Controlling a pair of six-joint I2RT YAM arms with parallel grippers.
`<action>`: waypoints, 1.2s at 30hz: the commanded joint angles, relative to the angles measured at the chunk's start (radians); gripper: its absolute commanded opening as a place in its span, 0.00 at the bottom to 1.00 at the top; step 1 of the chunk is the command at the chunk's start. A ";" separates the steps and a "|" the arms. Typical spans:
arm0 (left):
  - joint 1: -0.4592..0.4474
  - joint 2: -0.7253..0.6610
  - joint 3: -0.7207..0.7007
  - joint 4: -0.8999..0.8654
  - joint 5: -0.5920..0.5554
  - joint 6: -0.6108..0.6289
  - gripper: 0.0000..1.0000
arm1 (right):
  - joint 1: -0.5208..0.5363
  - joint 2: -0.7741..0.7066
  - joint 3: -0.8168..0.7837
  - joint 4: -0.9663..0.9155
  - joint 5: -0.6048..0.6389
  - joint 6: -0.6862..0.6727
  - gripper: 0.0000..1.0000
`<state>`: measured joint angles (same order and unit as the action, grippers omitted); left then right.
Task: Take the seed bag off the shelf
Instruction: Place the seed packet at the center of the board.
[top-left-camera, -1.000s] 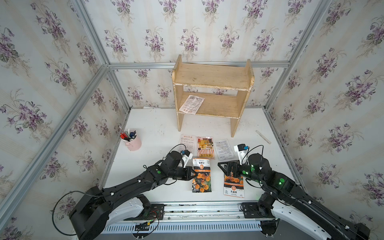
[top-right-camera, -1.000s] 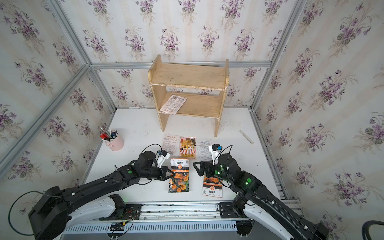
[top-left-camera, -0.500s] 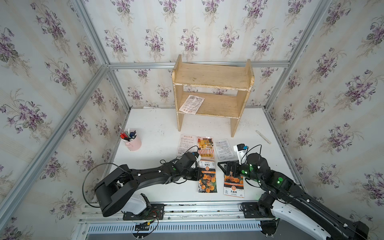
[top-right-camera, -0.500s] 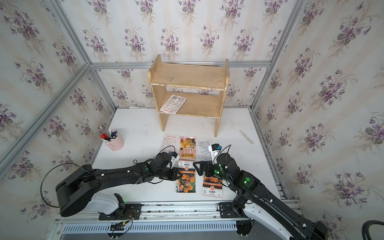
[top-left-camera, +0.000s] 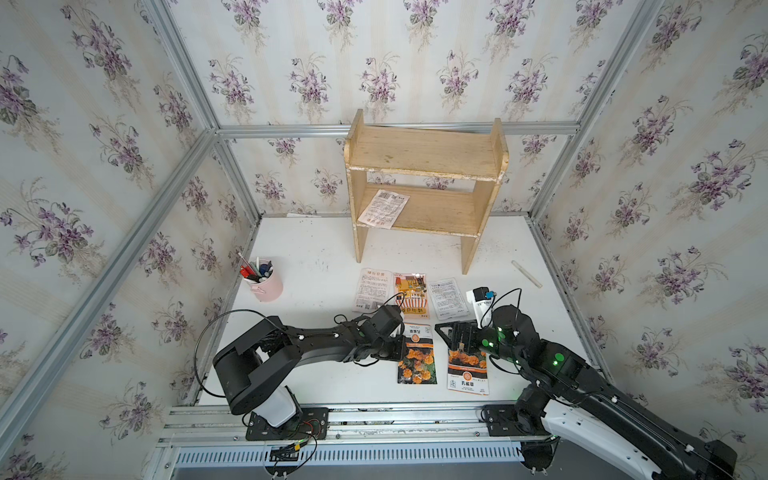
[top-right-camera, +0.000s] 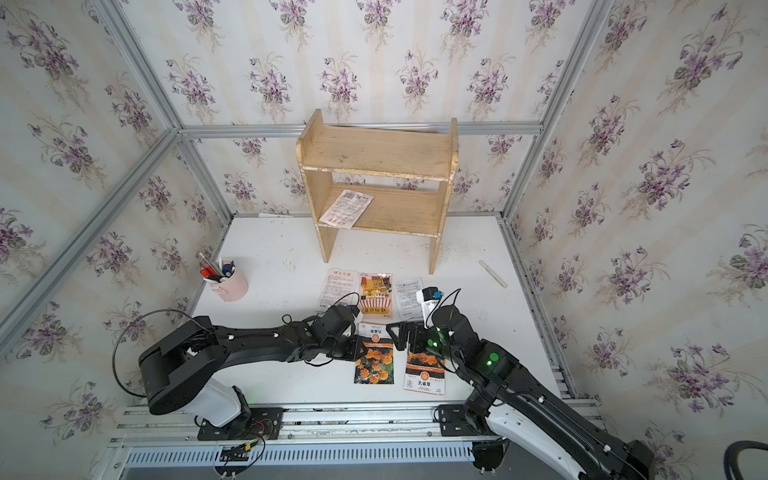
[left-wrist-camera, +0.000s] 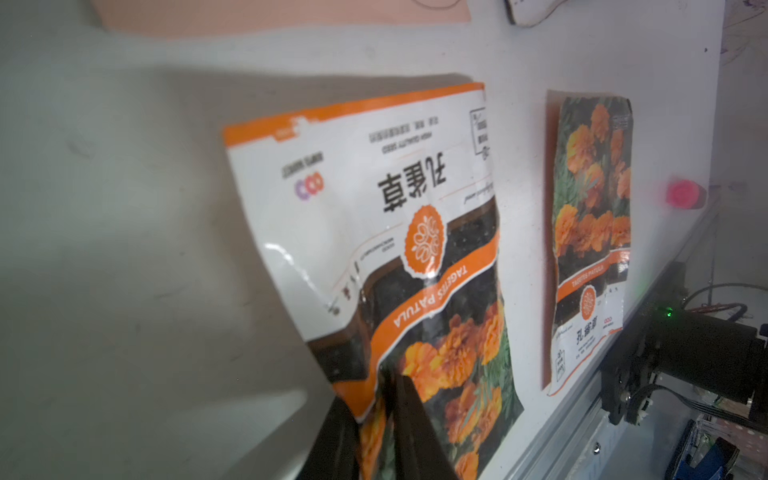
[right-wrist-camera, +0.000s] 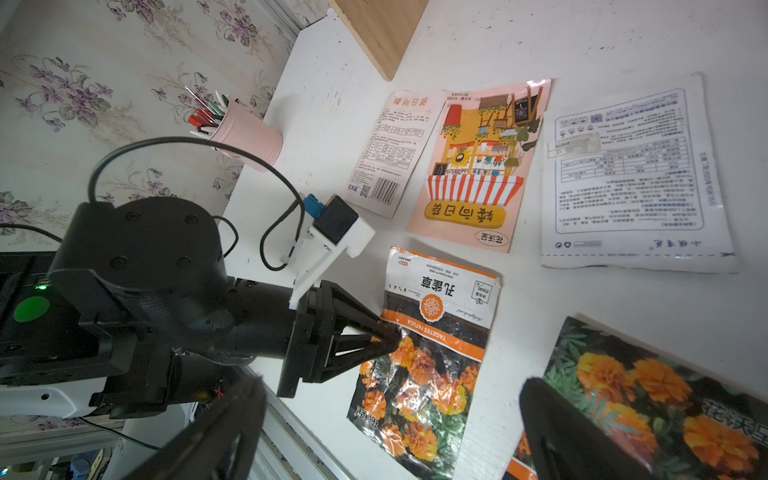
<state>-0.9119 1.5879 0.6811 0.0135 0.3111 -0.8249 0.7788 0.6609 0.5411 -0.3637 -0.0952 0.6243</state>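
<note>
One white printed paper seed bag is lying on the lower board of the small two-tier light wooden shelf, toward its left end, with its near corner reaching the front edge. So the taking-off is not yet finished. I am working low over the white worktop instead. My left gripper is sitting at the side edge of a glossy orange-and-black marigold packet, jaws standing close on either side of that edge. I am not able to tell whether they are pinching it or letting it go. My right gripper is hanging spread wide and empty over a second marigold packet.

I am judging that the next move is calling for a free arm to lift clear, travel to the back of the worktop and slide in flat between the two boards to nip that near corner.

The upper board is not covering the back of the lower one. Neither wrist view is showing the bag, its print is reading too small, and only the finger ends of my left gripper are showing in its own wrist view.
</note>
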 joint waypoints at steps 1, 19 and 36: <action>-0.002 0.009 0.013 -0.032 -0.021 0.013 0.26 | 0.000 0.000 0.011 -0.001 0.011 -0.015 1.00; -0.005 -0.131 0.052 -0.262 -0.155 0.038 0.52 | 0.000 -0.003 0.021 -0.026 0.042 -0.029 1.00; 0.010 -0.345 0.240 -0.519 -0.284 0.233 1.00 | 0.001 0.056 0.048 0.025 0.037 -0.051 0.98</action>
<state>-0.9070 1.2388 0.8791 -0.4480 0.0746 -0.6739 0.7795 0.7197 0.5816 -0.3748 -0.0647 0.5911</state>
